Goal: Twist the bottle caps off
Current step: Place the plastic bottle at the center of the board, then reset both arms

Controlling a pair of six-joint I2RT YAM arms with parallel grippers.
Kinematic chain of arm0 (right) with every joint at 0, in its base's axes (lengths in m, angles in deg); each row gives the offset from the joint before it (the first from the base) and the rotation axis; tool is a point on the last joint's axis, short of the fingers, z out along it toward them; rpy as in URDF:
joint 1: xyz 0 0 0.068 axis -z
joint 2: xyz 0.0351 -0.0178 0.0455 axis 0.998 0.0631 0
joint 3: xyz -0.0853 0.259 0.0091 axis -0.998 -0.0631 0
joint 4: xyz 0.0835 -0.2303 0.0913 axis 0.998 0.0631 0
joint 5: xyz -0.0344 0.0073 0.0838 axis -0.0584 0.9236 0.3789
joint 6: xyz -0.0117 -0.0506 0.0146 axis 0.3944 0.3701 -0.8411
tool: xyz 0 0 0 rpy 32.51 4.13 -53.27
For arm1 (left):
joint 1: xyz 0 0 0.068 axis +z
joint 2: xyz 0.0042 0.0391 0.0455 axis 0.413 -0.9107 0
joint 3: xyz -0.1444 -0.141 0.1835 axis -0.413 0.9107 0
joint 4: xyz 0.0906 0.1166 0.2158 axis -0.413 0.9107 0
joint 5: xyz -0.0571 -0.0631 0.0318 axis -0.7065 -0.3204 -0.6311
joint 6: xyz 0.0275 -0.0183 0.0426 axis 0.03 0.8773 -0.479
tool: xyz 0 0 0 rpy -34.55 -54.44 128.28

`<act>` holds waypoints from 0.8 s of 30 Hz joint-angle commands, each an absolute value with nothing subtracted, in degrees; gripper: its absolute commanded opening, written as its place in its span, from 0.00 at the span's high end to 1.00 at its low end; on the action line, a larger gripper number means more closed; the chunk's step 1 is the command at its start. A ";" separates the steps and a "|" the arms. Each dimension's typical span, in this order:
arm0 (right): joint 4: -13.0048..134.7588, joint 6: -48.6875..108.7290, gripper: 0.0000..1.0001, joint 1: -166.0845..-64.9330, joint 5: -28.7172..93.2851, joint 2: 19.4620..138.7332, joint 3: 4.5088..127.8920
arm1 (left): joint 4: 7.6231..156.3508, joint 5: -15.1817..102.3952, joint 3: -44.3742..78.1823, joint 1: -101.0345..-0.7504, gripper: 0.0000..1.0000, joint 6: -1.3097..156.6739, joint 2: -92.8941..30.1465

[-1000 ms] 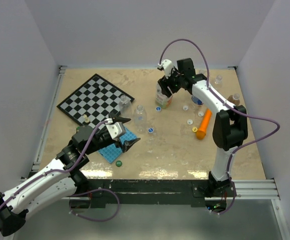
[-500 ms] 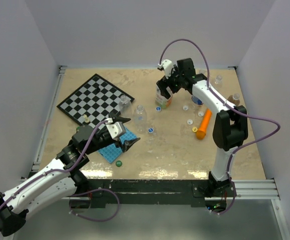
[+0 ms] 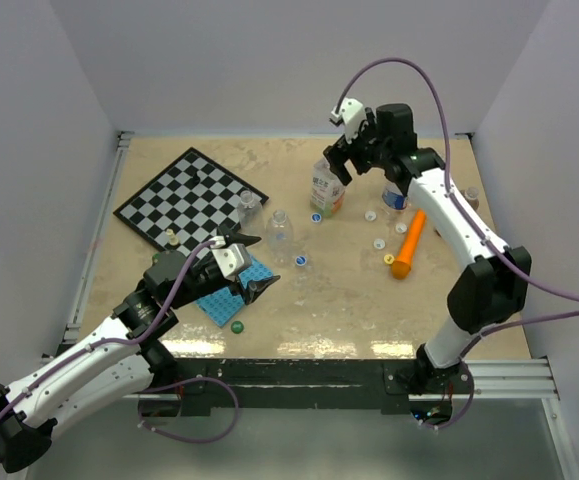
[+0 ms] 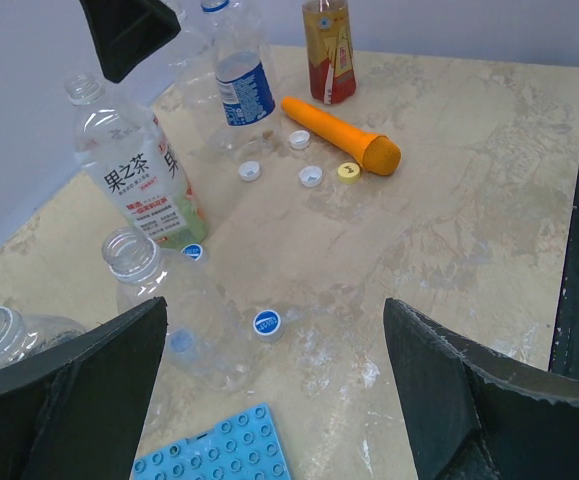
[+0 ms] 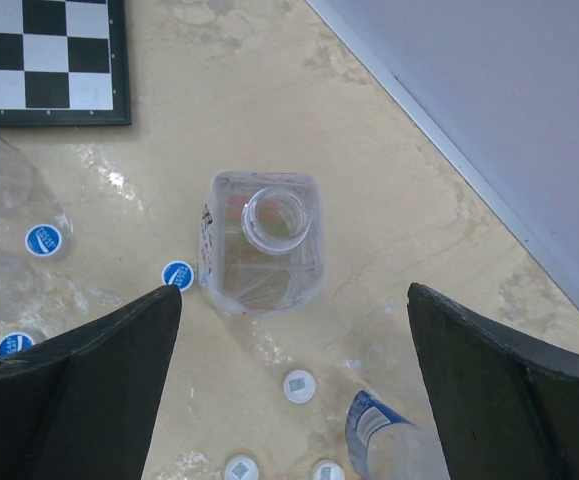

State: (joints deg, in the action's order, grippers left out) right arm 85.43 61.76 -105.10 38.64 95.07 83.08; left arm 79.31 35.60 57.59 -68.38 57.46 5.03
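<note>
Both grippers are spread wide with nothing in them. Right gripper (image 5: 291, 295) hangs over the labelled bottle (image 5: 265, 255), fingers (image 5: 79, 390) either side of it and clear of it. Bottle stands upright, neck open.

Bottle caps lie loose on the table (image 3: 339, 310). Right wrist view: blue cap A (image 5: 177, 274) just beside the bottle base at 8 o'clock, two more blue caps (image 5: 44, 240) well out at 9 o'clock, a white cap (image 5: 298, 384) near at 6 o'clock.

Left gripper (image 4: 274, 312) hangs over the table. Blue cap B (image 4: 266, 322) lies on the surface, in view between the two finger ends, not touched. Clear bottle (image 4: 154, 290) upright, neck open, just beside cap B at 9 o'clock.

Left wrist view, 1 o'clock of cap B: orange toy (image 4: 339, 135) lying flat, yellow cap (image 4: 348, 171) just beside its thick end, white caps (image 4: 311, 176) near at its 8 o'clock.

Top view: green cap (image 3: 236, 325) at 6 o'clock of the blue studded plate (image 3: 214, 302), chessboard (image 3: 189, 200) at 11 o'clock of the left gripper.
</note>
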 commanded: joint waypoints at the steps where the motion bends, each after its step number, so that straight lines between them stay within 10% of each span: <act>1: 83.57 62.23 0.02 -104.84 37.48 88.82 80.84 | 78.20 35.17 55.76 -68.07 0.06 56.96 5.54; 24: 82.69 65.31 0.02 -99.57 48.99 60.87 66.60 | 78.38 35.96 55.76 -67.90 0.06 56.96 5.80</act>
